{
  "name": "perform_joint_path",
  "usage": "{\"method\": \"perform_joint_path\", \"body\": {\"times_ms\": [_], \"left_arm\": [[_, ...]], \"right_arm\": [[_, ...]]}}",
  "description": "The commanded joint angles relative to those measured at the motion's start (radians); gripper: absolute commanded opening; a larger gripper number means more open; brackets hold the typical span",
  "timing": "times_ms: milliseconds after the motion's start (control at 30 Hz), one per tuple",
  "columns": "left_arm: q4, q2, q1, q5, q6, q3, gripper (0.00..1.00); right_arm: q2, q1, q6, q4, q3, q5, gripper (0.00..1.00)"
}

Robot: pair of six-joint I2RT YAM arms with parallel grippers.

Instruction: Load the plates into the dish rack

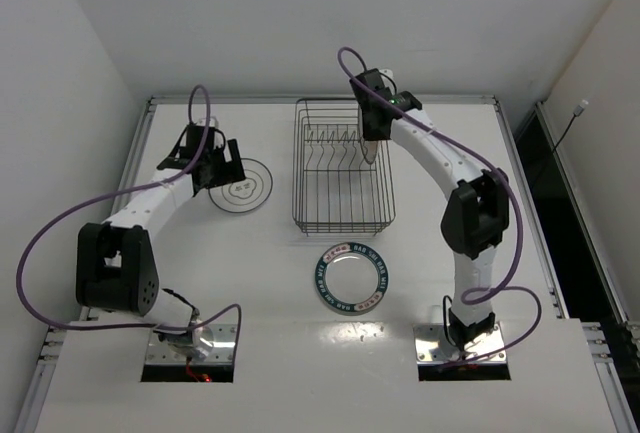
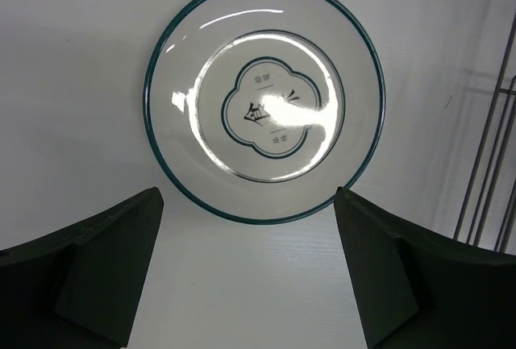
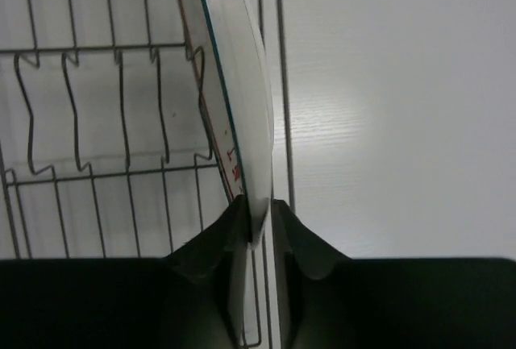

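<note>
My right gripper (image 3: 256,218) is clamped on the rim of a plate (image 3: 238,83), held upright in the rack's (image 1: 340,225) far right slots. Step in hand: seating it. Next move: release the plate between the prongs (image 3: 121,107), clear of the right side wire (image 3: 282,83). My left gripper (image 2: 248,204) stands open before the ringed plate (image 2: 264,99), left of the rack. The lettered plate (image 1: 351,277) lies flat on the near side.

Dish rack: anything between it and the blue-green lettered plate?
No, only bare white table between the dark wire dish rack and the round lettered-rim plate; top external view shows it.
</note>
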State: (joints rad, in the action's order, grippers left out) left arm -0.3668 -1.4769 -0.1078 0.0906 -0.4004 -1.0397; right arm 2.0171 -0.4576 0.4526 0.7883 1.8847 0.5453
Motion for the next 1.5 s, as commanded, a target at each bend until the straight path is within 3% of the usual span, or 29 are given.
{"method": "perform_joint_path", "body": {"times_ms": [0,33,167,333,500,700,933,1067,1133,1167,1233,1367,1400,1467], "left_arm": [[-0.017,-0.023,0.003,0.033,0.009,-0.048,0.86],[-0.017,-0.023,0.003,0.044,0.009,-0.048,0.86],[-0.049,-0.057,0.003,0.101,-0.012,-0.057,0.86],[-0.072,-0.111,0.003,0.146,-0.046,-0.079,0.86],[-0.093,-0.151,0.003,0.136,-0.066,-0.088,0.81],[-0.093,-0.226,0.057,0.034,-0.086,-0.088,0.76],[-0.083,-0.336,0.177,-0.173,-0.107,-0.079,0.76],[-0.072,-0.39,0.188,-0.256,-0.107,-0.079,0.76],[-0.061,-0.399,0.188,-0.285,-0.107,-0.088,0.72],[-0.049,-0.416,0.188,-0.322,-0.107,-0.088,0.58],[-0.04,-0.442,0.188,-0.344,-0.098,-0.088,0.47],[-0.04,-0.479,0.197,-0.379,-0.098,-0.088,0.05],[-0.04,-0.479,0.197,-0.388,-0.098,-0.098,0.0],[-0.04,-0.488,0.197,-0.388,-0.087,-0.099,0.0]], "right_arm": [[-0.063,0.008,0.011,-0.012,-0.007,-0.212,0.18],[-0.063,0.017,0.011,0.011,0.022,-0.228,0.27],[-0.11,0.027,0.011,0.043,0.06,-0.292,0.36],[-0.21,0.046,-0.002,0.054,0.05,-0.315,0.36],[-0.395,0.068,-0.041,0.031,-0.088,-0.324,0.36],[-0.573,0.099,-0.083,-0.001,-0.252,-0.324,0.37],[-0.632,0.14,-0.103,-0.001,-0.308,-0.314,0.37],[-0.641,0.163,-0.124,-0.001,-0.308,-0.314,0.37],[-0.641,0.163,-0.124,0.008,-0.308,-0.323,0.37],[-0.65,0.174,-0.135,0.008,-0.308,-0.323,0.37],[-0.662,0.174,-0.135,0.008,-0.317,-0.323,0.37],[-0.685,0.195,-0.155,0.017,-0.317,-0.323,0.37],[-0.686,0.195,-0.155,0.017,-0.326,-0.323,0.37],[-0.698,0.206,-0.164,0.026,-0.326,-0.323,0.37]]}}
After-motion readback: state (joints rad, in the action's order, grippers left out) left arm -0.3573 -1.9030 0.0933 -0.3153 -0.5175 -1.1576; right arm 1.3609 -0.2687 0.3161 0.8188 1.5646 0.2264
